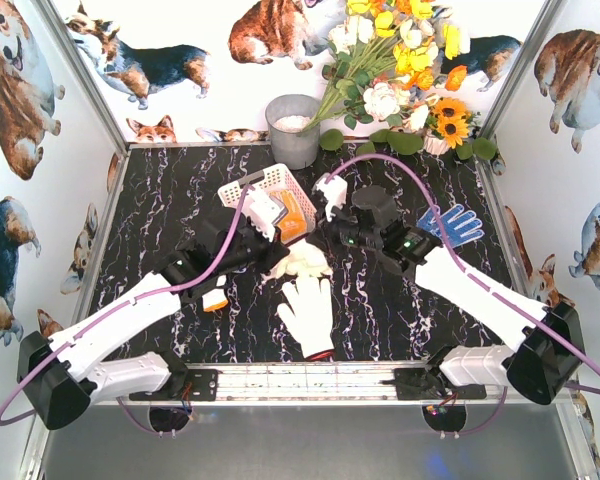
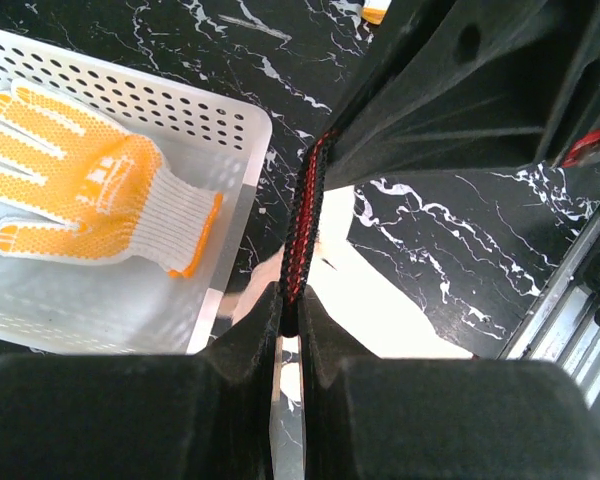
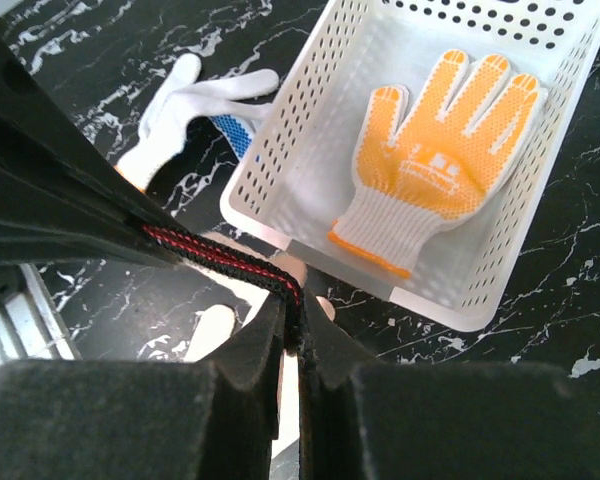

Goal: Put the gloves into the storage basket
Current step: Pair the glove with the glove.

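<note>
Left pincer (image 2: pixel 290 318), right pincer (image 3: pixel 298 325) pinch ribbed red-trimmed glove cuff (image 2: pixel 302 220).

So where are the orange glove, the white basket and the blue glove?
orange glove (image 3: pixel 435 160): right wrist view, its palm.
white basket (image 3: pixel 280 125): right wrist view, its left wall.
blue glove (image 1: pixel 459 226): top view, its palm.

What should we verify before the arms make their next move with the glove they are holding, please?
1. Left claw shut on the red-trimmed glove cuff: ok.
2. Right claw shut on the same cuff: ok.
3. Storage basket has free room beside the orange-palmed glove: ok.
4. Held glove hangs clear of the basket rim: cannot tell.
5. All gloves in the basket: not ok; a white glove and a blue-dotted glove lie on the table.
</note>
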`<state>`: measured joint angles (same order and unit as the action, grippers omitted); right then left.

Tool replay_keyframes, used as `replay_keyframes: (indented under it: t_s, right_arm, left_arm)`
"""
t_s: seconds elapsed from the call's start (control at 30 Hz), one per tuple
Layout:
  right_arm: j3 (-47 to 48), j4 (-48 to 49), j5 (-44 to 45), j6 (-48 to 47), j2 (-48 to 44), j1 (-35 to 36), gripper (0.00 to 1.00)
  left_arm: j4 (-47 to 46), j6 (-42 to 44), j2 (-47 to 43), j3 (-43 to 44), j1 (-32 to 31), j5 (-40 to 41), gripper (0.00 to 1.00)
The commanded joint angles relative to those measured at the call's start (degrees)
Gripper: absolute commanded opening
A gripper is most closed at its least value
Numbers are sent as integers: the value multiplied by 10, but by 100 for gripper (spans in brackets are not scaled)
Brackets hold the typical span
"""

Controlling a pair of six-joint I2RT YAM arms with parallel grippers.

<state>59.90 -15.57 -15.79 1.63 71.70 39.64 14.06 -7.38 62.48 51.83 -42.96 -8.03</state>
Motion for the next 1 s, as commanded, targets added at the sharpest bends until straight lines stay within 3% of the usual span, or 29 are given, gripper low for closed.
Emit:
replay_keyframes:
  t_s: [0.0,0.3,0.57,0.97]
  right_arm:
    - [-46,100,35,-42,-27,-9,0]
    - [-124,177,5,-41,-64,-9,0]
    - [-135,118,-65,-20,-88,-8,0]
    - [-231,94,-77,199,-135,17,7]
  left_arm:
    - [-25,9,-3,-8,-5,12,0]
    - [-26,-13,-20,-54,-20,0,0]
    - [-15,-52,-31,-80,-46,-31,0]
    - [-93,-201,-34,-178,-112,-59,0]
